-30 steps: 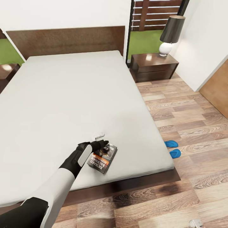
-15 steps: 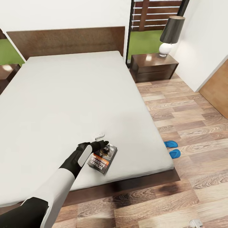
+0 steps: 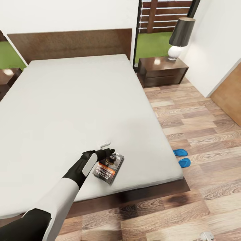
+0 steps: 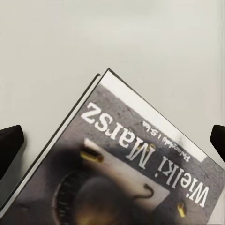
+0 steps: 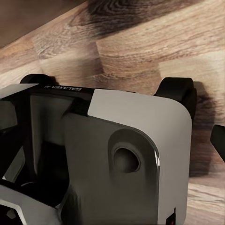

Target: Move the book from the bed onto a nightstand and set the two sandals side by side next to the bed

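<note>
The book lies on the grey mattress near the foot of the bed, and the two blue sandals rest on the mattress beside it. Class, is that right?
Not quite. The book does lie on the mattress near the bed's foot, but the head view shows the two blue sandals on the wood floor beside the bed, not on the mattress.

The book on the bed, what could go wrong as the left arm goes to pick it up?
The book lies flat on the mattress, and the left gripper has its jaws spread wide to either side of it; closing may push the thin book along instead of gripping it. It also lies near the bed's foot edge, so a nudge could slide it off.
</note>
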